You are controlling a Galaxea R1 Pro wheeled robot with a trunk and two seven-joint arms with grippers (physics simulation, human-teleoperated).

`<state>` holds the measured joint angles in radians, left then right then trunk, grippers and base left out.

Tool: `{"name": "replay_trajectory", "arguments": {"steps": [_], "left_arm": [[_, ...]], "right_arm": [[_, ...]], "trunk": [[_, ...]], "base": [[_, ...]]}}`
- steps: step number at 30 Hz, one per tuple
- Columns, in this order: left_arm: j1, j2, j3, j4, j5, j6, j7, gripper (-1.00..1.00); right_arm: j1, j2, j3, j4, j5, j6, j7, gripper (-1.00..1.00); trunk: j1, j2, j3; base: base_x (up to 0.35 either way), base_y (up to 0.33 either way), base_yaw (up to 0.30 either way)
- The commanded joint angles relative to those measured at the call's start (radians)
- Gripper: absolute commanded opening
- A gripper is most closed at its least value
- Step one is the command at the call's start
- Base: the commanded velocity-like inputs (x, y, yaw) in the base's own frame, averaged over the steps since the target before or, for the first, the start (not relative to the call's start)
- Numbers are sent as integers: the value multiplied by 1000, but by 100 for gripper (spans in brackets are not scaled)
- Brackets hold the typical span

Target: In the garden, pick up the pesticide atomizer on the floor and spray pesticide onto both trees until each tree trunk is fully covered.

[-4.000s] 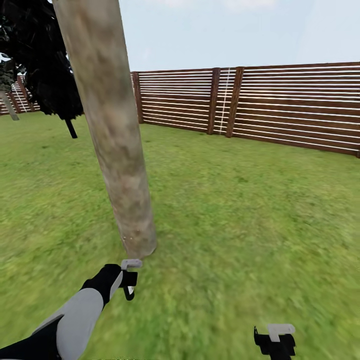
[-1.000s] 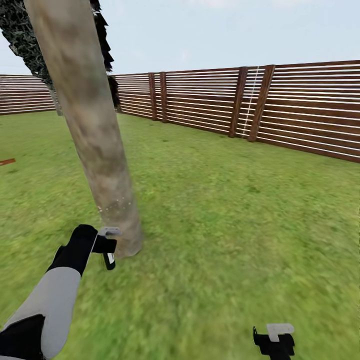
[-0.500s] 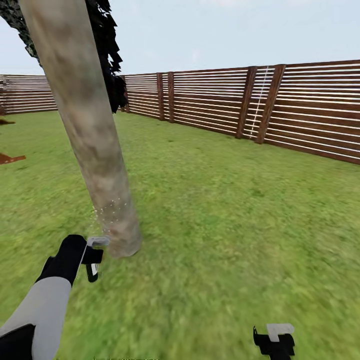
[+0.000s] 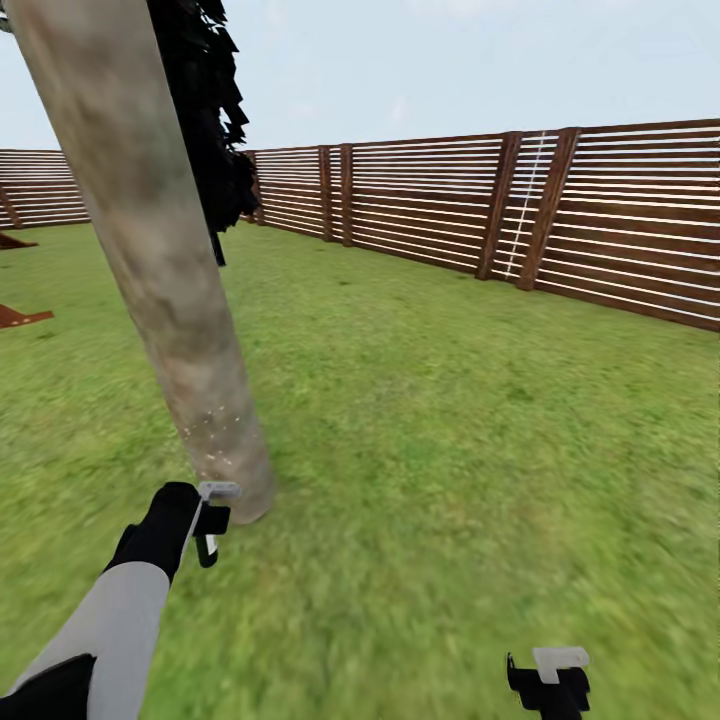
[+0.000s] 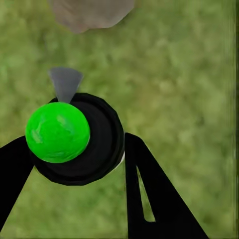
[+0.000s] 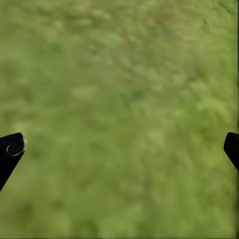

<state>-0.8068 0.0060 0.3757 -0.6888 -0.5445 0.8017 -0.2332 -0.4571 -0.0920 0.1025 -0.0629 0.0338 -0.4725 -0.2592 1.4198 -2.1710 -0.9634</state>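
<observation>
Head view: a thick mottled trunk (image 4: 160, 270) is seen leaning across the left of a lawn (image 4: 450, 420) ringed by a slatted fence (image 4: 560, 215). White specks (image 4: 215, 430) are scattered low on the trunk. The left claw (image 4: 208, 525) is held just beside the trunk's base, pinched on the atomizer (image 5: 79, 139), whose green-topped black cap is seen between its fingers. The right claw (image 4: 548, 685) is spread over grass.

Green grass lawn (image 4: 480, 450), tree trunk (image 4: 160, 270) rooted in it, possibly brown planks (image 4: 20, 316) far left
</observation>
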Motion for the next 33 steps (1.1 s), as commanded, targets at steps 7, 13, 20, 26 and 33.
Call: {"name": "replay_trajectory", "arguments": {"steps": [7,13,20,26,33], "left_arm": [[4,58,61,0,-6,-1,4,-100],[47,-1,77,4,-7,-7,6,-100],[63,12,85,41,-6,-91,79,-100],[64,4,89,42,1,-84,76,-100],[64,2,90,42,2,-82,74,-100]], "right_arm": [[0,2,0,0,0,0,0,100],[0,1,-1,0,-1,0,0,100],[0,0,-1,0,0,0,-1,100],[0,1,0,0,-1,0,0,100],[0,2,0,0,0,-2,0,100]], "trunk": [[0,0,0],[0,0,0],[0,0,0],[0,0,0],[0,0,0]], "base": [[-100,-146,126],[107,-67,180],[200,-196,3],[231,-190,78],[225,-186,272]]}}
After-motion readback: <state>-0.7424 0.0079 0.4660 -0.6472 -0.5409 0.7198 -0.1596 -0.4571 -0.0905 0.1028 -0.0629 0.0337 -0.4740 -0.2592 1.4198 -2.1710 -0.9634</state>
